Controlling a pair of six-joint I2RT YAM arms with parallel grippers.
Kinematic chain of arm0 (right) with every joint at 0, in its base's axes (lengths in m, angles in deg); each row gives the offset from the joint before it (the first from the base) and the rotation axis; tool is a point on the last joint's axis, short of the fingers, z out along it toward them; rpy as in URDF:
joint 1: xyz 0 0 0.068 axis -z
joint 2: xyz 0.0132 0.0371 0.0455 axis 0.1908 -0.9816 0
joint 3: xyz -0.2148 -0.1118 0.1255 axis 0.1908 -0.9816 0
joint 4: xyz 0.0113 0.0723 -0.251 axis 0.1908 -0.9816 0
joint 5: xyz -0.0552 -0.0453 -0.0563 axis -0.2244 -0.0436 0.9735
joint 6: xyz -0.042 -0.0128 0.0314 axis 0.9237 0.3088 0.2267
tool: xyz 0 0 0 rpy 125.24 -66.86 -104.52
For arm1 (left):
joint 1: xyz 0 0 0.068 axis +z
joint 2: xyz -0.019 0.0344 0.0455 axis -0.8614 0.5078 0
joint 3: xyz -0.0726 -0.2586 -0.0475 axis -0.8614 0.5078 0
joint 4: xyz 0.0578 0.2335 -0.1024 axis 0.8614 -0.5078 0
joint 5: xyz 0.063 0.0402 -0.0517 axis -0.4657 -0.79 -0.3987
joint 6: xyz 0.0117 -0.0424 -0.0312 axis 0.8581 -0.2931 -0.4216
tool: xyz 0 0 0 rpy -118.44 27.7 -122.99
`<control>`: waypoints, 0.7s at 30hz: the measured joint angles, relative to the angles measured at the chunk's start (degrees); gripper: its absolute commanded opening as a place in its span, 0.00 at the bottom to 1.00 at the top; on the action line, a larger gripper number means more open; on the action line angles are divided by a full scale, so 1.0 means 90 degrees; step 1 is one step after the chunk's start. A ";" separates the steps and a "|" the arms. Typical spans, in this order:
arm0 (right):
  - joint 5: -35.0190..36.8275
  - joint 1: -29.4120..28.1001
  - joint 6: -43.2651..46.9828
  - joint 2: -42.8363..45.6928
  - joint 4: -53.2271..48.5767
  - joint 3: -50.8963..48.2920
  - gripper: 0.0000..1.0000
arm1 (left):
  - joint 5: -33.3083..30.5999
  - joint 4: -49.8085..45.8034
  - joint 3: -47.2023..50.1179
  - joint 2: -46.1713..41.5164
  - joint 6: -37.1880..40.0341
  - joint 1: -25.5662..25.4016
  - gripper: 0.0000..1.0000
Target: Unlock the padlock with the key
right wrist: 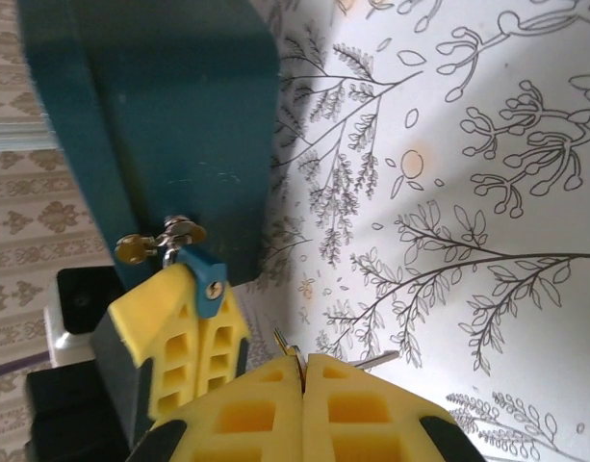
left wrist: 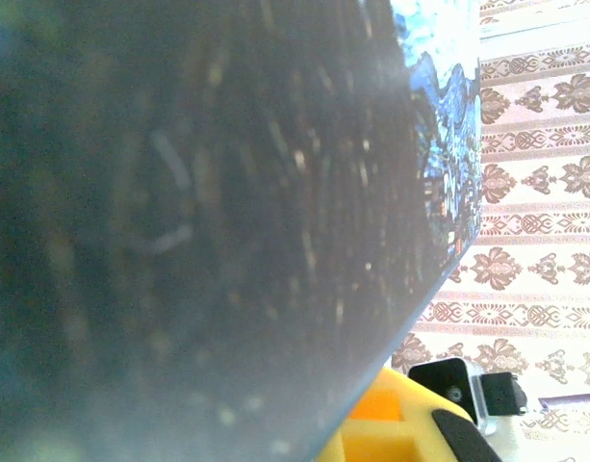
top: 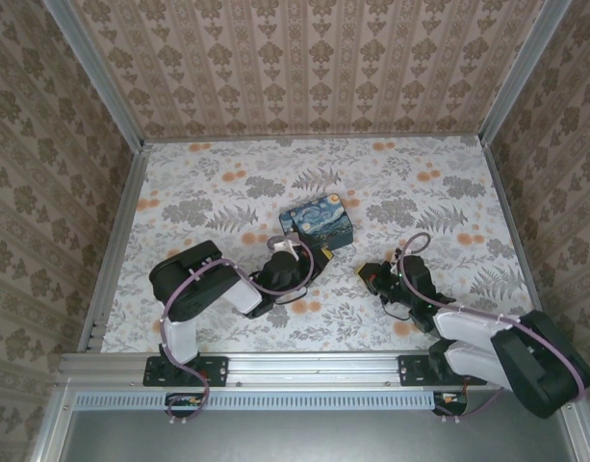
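Table [top: 208, 183]: flat top under a pale print of grey leaves and scattered orange blossoms, lying smooth out to all four edges. In the right wrist view the same surface [right wrist: 468, 144] reads as fine line-drawn sprigs on white.

One item stands directly on it: a box [top: 319, 222] painted in blue swirls. It sits about midway between the left and right edges and roughly midway between far and near, turned at an angle to them. Its dark teal side [right wrist: 169, 115] stands upright.

An aluminium rail [top: 304, 364] runs along the near edge
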 measured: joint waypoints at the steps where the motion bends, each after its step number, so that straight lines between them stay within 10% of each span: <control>1: 0.0032 -0.0061 -0.0053 -0.0168 0.0141 0.0034 0.00 | -0.0051 0.0032 0.0000 0.0019 -0.0027 -0.0017 0.00; 21: 0.0707 -0.0607 -0.0639 -0.1384 0.1426 0.0495 0.00 | -0.0835 0.0525 -0.0073 0.0282 -0.0483 -0.0199 0.00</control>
